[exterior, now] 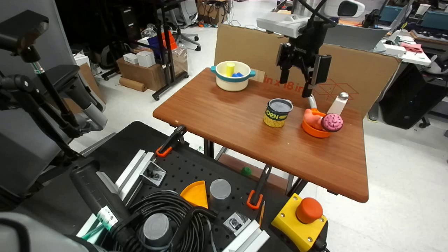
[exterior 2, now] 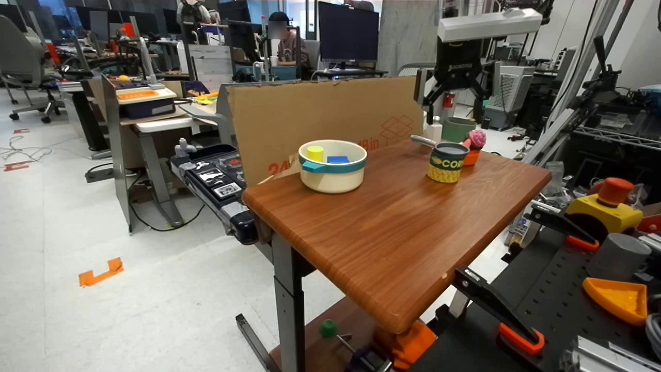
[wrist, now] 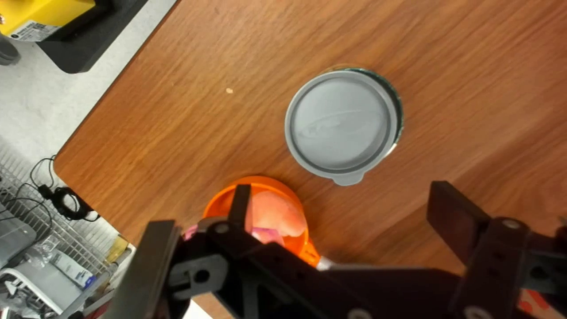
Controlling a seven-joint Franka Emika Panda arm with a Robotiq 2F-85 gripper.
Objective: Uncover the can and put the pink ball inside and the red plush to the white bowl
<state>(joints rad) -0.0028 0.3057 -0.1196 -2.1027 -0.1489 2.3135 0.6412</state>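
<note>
The gripper (exterior: 295, 83) was suspended with jaws spread wide above a wood-grain table (exterior: 210, 108), where the can (exterior: 274, 120) was topped by a grey lid (wrist: 341, 124). Near it, the red plush (exterior: 313, 119) was cradled in an orange bowl (exterior: 312, 132), with the pink ball (exterior: 332, 121) propped at the bowl's rim, while the white bowl (exterior 2: 332, 182), in which a yellow cylinder (exterior 2: 315, 153) and something blue (exterior 2: 338, 159) were visible, was set well apart near a table corner.

A: Colours on the can (exterior: 277, 116)?
B: Yellow kernel print, dark band, yellow lettering; lid (wrist: 341, 122) grey.
A: Near the can?
B: Orange bowl (exterior: 314, 133); pink ball (exterior: 332, 122), darker specks; red plush (exterior: 312, 119), coral.
A: Well apart from it?
B: White bowl (exterior: 232, 85): cream, teal band.
</note>
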